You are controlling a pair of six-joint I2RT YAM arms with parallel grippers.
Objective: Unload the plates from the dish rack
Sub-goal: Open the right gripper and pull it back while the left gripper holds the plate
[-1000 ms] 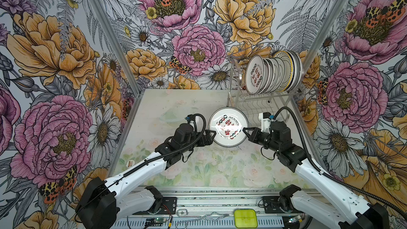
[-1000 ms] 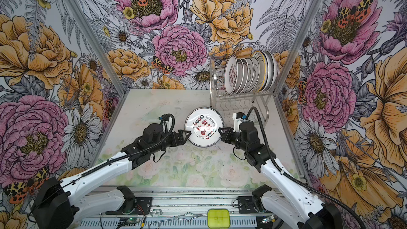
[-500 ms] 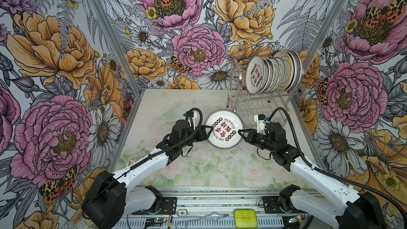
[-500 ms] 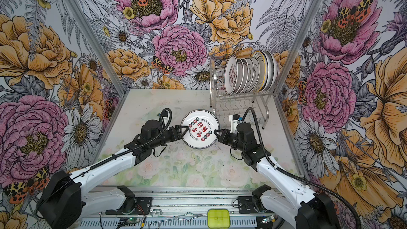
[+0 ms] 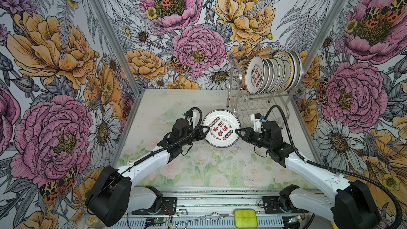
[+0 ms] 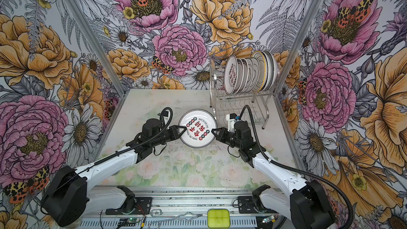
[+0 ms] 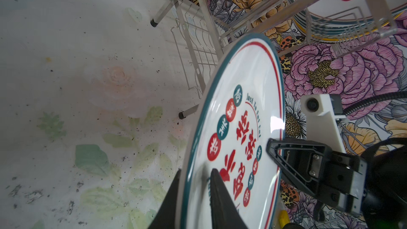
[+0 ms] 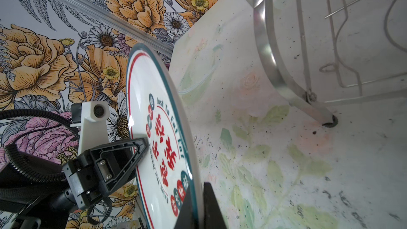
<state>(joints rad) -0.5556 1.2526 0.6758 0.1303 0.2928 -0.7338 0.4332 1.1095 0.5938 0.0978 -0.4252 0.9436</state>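
My left tool [image 5: 206, 130] is closing on one edge of a plate [image 5: 221, 128], one finger on each side of the rim. My right tool [image 5: 238, 131] is clamped on the opposite edge. The plate hangs between them above the surface [image 5: 198, 172], just in front of the dish rack [image 5: 244, 109]. It is round and white, with a dark teal rim line, a thin red ring, big red characters and red and teal dots. The other plates [image 5: 271, 72] stand upright in a row on the rack's upper level.
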